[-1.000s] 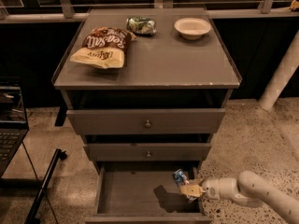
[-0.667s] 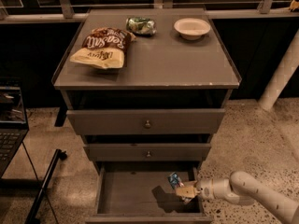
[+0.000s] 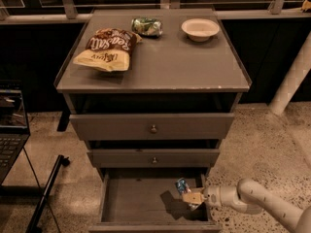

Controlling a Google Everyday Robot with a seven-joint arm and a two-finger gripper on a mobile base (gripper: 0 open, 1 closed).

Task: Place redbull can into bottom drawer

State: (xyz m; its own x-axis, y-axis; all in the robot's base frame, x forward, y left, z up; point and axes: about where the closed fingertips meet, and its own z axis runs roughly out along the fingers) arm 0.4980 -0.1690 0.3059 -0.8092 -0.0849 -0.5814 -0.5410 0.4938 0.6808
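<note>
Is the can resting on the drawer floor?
No, the gripper holds the can above the bottom drawer floor, near its right wall.

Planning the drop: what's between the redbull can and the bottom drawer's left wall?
Only bare bottom drawer floor, per camera view; gripper holds the redbull can at its right.

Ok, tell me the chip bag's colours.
Chip bag: brown and yellow, camera view. Gripper holds redbull can over bottom drawer.

gripper [image 3: 189, 196]: low over right side of open bottom drawer [image 3: 136, 204], arm reaching in from the right | jaws: closed on redbull can [image 3: 182, 185] | redbull can: tilted, near drawer's right wall, shadow on floor | bench [image 3: 170, 67]: chip bag [image 3: 108, 50] left, crumpled green can [image 3: 146, 26] back centre, bowl [image 3: 200, 29] back right
</note>
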